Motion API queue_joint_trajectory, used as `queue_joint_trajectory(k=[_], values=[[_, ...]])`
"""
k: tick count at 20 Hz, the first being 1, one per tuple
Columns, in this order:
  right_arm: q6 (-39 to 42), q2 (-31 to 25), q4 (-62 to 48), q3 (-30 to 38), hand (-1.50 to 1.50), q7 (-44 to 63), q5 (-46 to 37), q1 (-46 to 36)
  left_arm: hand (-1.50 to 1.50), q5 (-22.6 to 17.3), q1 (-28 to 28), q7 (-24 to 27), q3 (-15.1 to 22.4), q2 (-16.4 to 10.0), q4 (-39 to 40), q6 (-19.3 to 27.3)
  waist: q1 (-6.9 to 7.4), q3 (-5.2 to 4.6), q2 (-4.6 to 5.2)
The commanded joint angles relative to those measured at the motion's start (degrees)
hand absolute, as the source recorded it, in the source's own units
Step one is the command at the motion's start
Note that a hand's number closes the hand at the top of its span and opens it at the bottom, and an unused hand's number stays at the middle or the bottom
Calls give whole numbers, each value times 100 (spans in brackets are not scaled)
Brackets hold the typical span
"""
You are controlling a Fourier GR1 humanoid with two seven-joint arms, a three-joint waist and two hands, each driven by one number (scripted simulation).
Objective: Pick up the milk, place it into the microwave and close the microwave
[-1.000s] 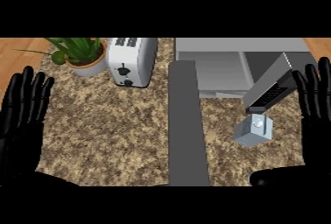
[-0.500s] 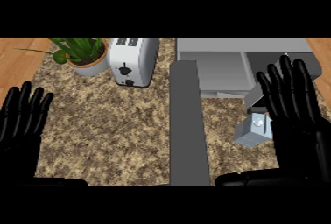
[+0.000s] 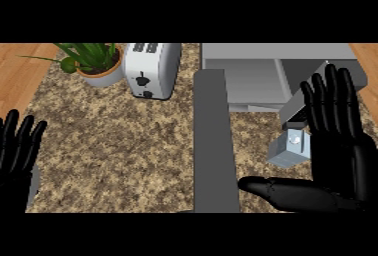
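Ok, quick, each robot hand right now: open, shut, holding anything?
Left robot hand: open, empty.
Right robot hand: open, by the milk, not gripping it.

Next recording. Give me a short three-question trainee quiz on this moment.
1. True or false: the right hand is curled round the milk.
2. What stands left of the toaster? A potted plant; B kettle; C bowl.
3. Fill in: the microwave has its door ____.
Key: 1 false, the fingers are straight beside the milk; 2 A; 3 open.
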State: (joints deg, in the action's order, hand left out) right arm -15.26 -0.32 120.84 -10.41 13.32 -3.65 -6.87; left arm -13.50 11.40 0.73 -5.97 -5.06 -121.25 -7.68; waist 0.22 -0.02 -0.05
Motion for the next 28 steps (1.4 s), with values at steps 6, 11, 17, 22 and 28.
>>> queue_joint_trajectory(k=[6,11,17,22,28], values=[[-227,30,-578,219,-150,-695,57,467,-150,-219,639,309,-216,53,-152,-521,0,3,1],[43,-52,-894,717,-150,-830,308,577,-150,-27,1126,198,72,338,-814,-501,11,4,-1],[285,-109,-1599,1228,-150,-1759,722,1052,-150,-102,923,737,-324,215,46,-922,-14,3,3],[269,-35,-2023,1151,-150,-2085,489,1129,-150,-48,1151,789,-309,386,-68,-1071,-2,2,1],[757,-130,-2809,1470,-150,-3091,838,1482,-150,-359,1469,414,-487,345,-660,-1147,7,4,-2]])
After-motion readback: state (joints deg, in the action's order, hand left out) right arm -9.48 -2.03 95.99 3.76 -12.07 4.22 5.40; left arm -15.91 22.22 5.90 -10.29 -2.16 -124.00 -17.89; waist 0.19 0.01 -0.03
